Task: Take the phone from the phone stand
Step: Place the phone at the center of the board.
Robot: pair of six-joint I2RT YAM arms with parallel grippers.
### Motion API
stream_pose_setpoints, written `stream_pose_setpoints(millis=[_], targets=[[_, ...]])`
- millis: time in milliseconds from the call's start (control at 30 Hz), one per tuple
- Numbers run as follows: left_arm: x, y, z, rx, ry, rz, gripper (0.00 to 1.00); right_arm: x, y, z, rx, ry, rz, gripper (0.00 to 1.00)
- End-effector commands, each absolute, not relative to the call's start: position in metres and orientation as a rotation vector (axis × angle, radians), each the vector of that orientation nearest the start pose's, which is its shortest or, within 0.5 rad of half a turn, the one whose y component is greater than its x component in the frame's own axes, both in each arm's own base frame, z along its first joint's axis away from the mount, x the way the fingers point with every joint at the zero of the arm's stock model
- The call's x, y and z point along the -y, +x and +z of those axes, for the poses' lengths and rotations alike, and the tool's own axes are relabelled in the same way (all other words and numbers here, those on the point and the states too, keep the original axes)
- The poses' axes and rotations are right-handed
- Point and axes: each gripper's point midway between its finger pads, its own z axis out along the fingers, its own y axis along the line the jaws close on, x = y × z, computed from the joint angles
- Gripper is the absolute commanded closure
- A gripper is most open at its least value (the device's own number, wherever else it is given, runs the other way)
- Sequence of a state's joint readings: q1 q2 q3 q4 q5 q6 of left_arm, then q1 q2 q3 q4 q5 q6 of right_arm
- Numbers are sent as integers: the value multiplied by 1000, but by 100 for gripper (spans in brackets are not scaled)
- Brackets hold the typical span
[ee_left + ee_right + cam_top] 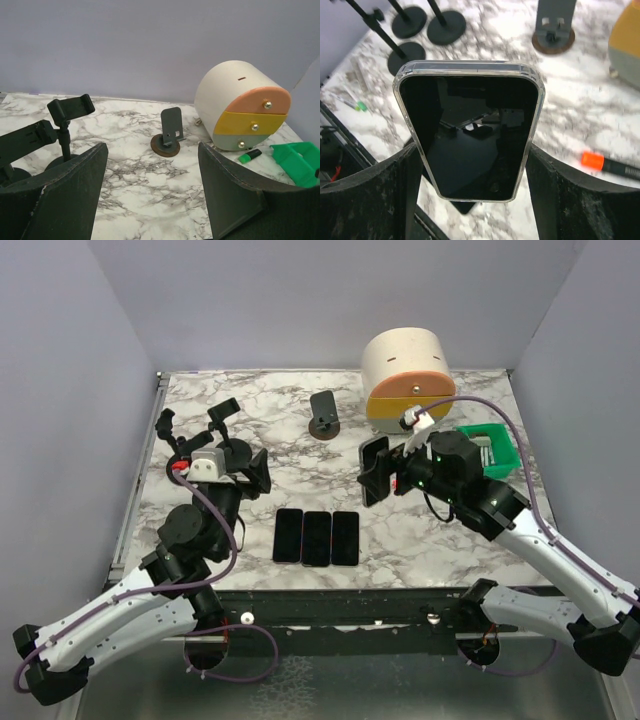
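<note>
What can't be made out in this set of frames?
Contents of the green basket: top view, the right arm covers part of it; left wrist view, the right edge cuts it.
Far end of the marker with the orange cap: right wrist view, cut off by the right edge.
Back of the phone in the right tool: right wrist view, it faces away from the camera.

Left arm (190, 530), jaws apart and empty; right arm (500, 510), jaws full.

Marble-patterned tabletop (290, 445); plain lavender walls (300, 300) on three sides; even light
</note>
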State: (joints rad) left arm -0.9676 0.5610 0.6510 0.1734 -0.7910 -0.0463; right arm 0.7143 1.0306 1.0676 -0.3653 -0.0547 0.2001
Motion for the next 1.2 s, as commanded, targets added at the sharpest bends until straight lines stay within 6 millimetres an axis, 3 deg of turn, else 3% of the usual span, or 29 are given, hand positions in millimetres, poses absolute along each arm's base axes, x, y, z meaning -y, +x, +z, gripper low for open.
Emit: stream_pose_setpoints(millis=[0,200,400,533,733,1167], targets=[[128,240,345,-1405,-42,-333,27,-212,241,225,-2087,-410,550,39],[134,243,340,-1423,-25,-333,27,-197,235,162,-2267,-244,471,39],[141,243,337,-1435,-9,-359,27,-197,240,133,-2364,-144,416,42],[144,242,338,-1434,-2,-380,27,-191,242,112,-2480,-98,290,41],[146,242,338,-1438,-4,-389,27,-193,241,97,-2572,-73,238,36],[150,239,342,-1434,4,-434,27,-198,233,66,-2717,-81,219,36]])
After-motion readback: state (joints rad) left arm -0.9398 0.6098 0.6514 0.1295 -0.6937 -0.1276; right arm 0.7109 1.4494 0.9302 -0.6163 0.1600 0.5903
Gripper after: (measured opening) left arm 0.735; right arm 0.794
